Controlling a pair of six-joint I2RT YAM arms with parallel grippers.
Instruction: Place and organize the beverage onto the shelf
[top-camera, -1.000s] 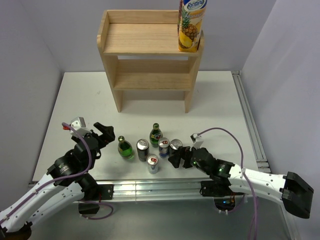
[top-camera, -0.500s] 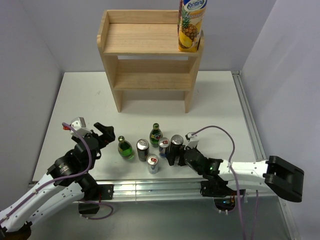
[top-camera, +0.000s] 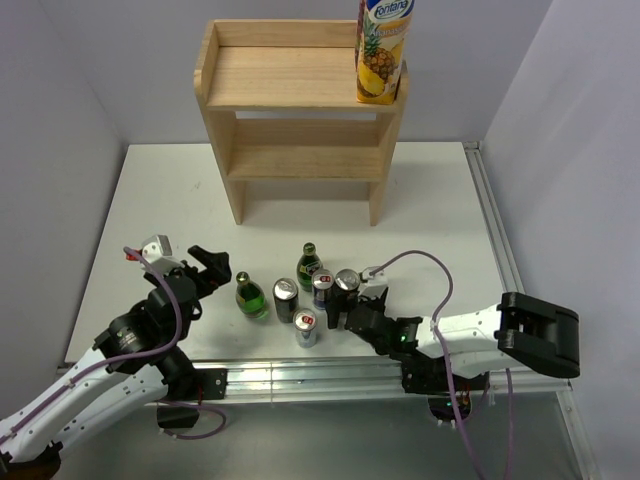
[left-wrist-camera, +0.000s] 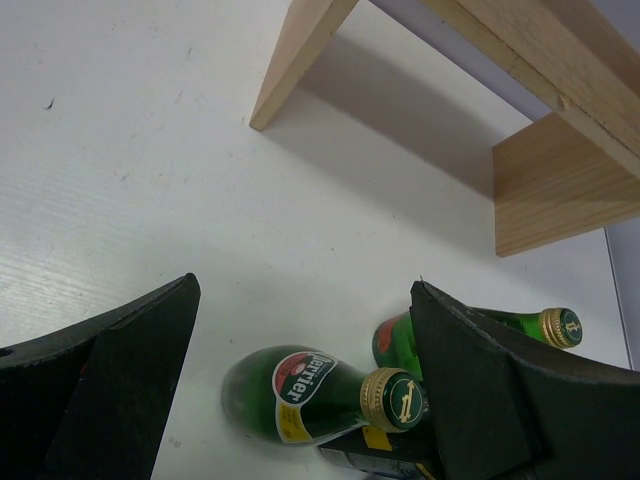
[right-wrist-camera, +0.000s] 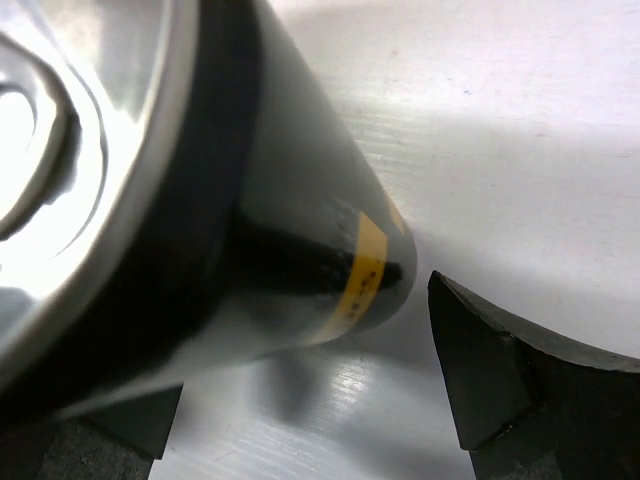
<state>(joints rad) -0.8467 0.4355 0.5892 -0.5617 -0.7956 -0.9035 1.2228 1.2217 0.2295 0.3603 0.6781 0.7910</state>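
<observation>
Count: one juice carton (top-camera: 383, 55), at the right end of the top board of the shelf (top-camera: 290, 90), which stands at the far side of the table (top-camera: 430, 200). Two green bottles (top-camera: 248, 295) and four cans (top-camera: 286, 298) stand on the table. The right gripper (top-camera: 343, 300) is spread wide astride the black can (top-camera: 346, 284); contact cannot be told. The left gripper (top-camera: 212, 270) is spread, empty, beside one bottle.
</observation>
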